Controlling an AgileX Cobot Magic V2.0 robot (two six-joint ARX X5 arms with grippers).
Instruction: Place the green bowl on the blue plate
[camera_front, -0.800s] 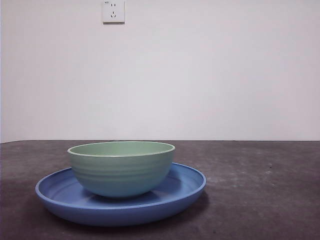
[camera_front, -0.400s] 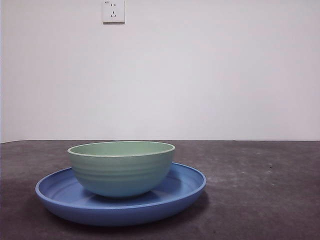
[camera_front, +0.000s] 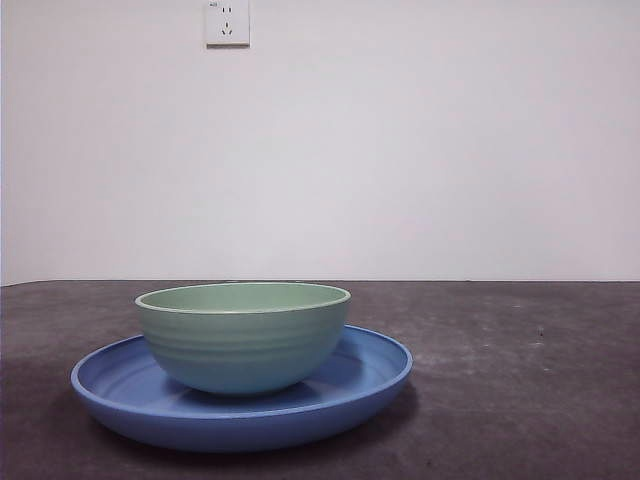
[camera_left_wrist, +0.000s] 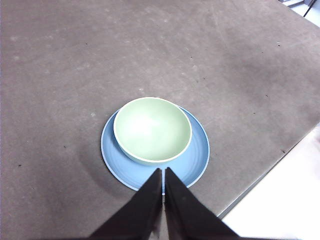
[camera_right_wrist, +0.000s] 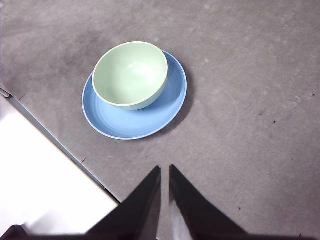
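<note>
The green bowl (camera_front: 243, 335) stands upright inside the blue plate (camera_front: 360, 385) on the dark table, a little off the plate's middle. It is empty. Both also show in the left wrist view, bowl (camera_left_wrist: 152, 129) on plate (camera_left_wrist: 197, 152), and in the right wrist view, bowl (camera_right_wrist: 130, 74) on plate (camera_right_wrist: 170, 107). My left gripper (camera_left_wrist: 163, 172) is shut and empty, high above the plate's near rim. My right gripper (camera_right_wrist: 165, 170) is shut and empty, high above bare table beside the plate. Neither arm shows in the front view.
The table's edge (camera_left_wrist: 260, 180) runs close to the plate in the left wrist view, with pale floor beyond. The same edge (camera_right_wrist: 55, 142) shows in the right wrist view. A wall socket (camera_front: 227, 22) sits high on the white back wall.
</note>
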